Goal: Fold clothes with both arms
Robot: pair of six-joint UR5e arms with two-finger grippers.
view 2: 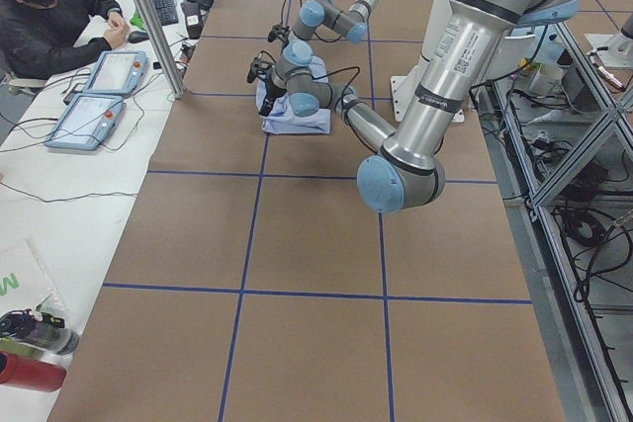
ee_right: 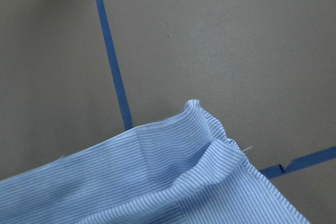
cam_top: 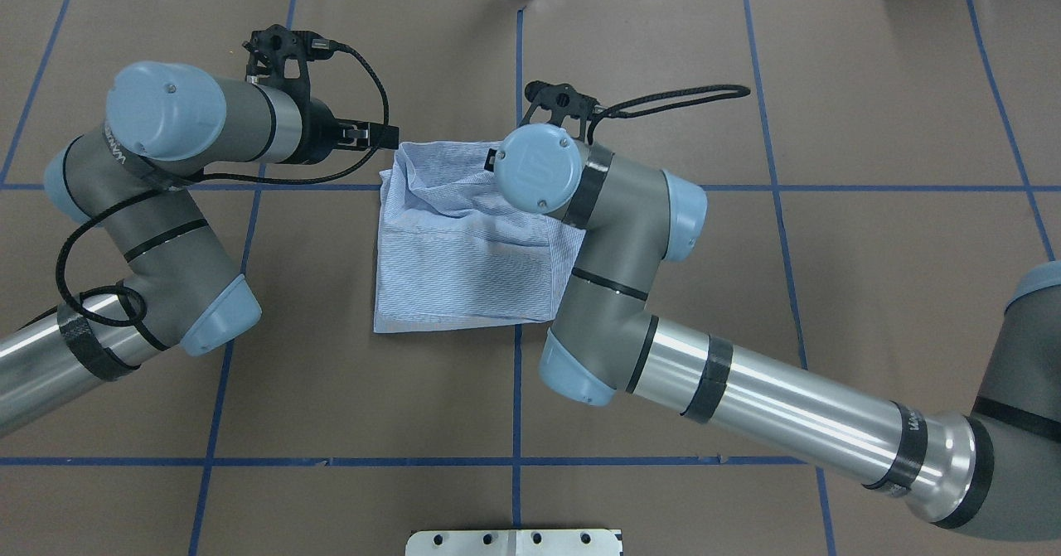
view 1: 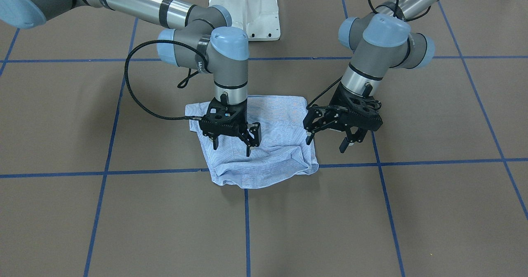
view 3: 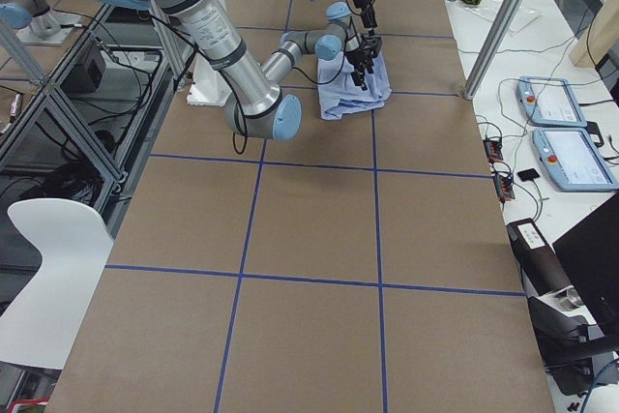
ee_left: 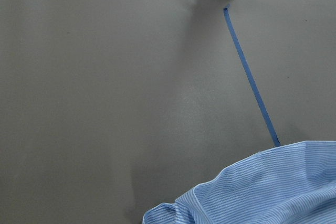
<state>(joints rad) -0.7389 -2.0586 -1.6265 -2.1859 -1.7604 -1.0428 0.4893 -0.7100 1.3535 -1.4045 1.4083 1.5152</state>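
The light blue striped shirt (view 1: 268, 157) lies folded into a small, rumpled packet on the brown table; it also shows in the overhead view (cam_top: 464, 266). My right gripper (view 1: 233, 144) is open and points down over the shirt's half on my right side, holding nothing. My left gripper (view 1: 326, 141) is open and empty, just off the shirt's edge on my left side, above bare table. The left wrist view shows a shirt edge (ee_left: 262, 192) at the bottom. The right wrist view shows a folded corner (ee_right: 184, 182). In the overhead view my right wrist hides its gripper.
Blue tape lines (view 1: 247, 219) divide the table into squares. The white pedestal base (view 1: 247, 8) stands behind the shirt. A seated operator (view 2: 49, 7) and two teach pendants (view 2: 99, 96) are at a side desk beyond the far edge.
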